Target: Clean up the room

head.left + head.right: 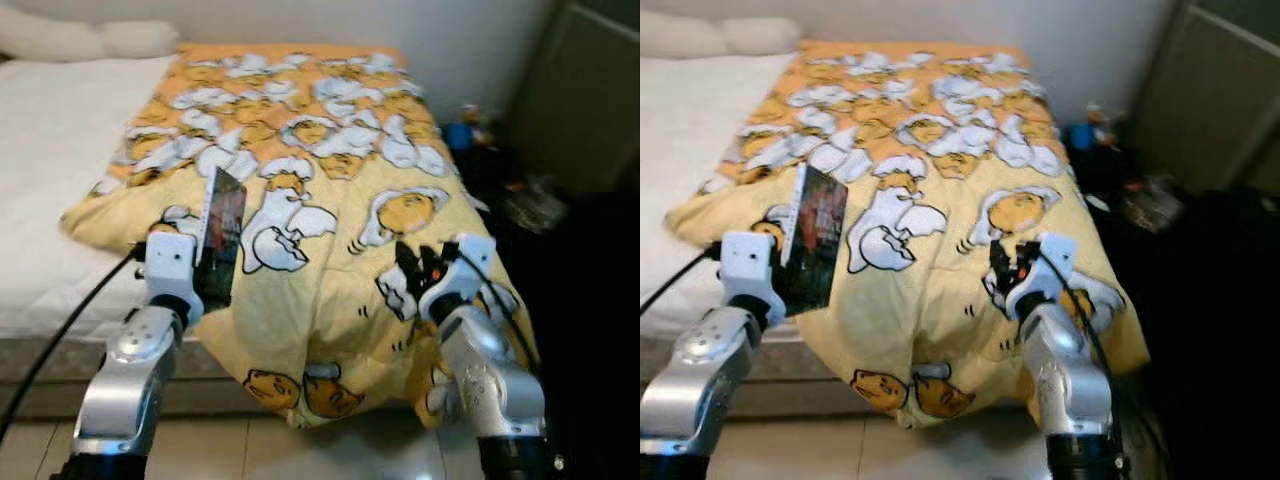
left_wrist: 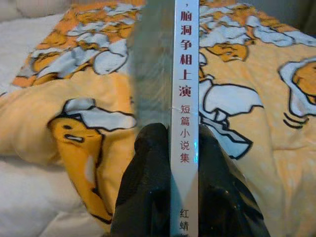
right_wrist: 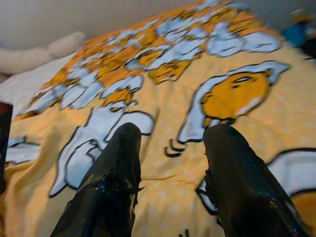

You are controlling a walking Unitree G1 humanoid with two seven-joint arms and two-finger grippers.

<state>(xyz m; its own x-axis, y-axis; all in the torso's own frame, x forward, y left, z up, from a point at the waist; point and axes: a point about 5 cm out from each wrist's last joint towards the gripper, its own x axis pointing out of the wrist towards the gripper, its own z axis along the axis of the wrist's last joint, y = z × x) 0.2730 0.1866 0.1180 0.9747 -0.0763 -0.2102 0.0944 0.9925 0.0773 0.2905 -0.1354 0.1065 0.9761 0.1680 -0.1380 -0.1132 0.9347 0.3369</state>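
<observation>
one book stands upright, clamped in the left tool above the blanket.

Lighting was soft and kinda dim, brightest on the yellow cartoon-egg printed blanket, while the right side fell into near-black shadow. Head views looked a bit blurry overall. The glossy tiled floor caught faint glare, and both wrist views were soft.
</observation>
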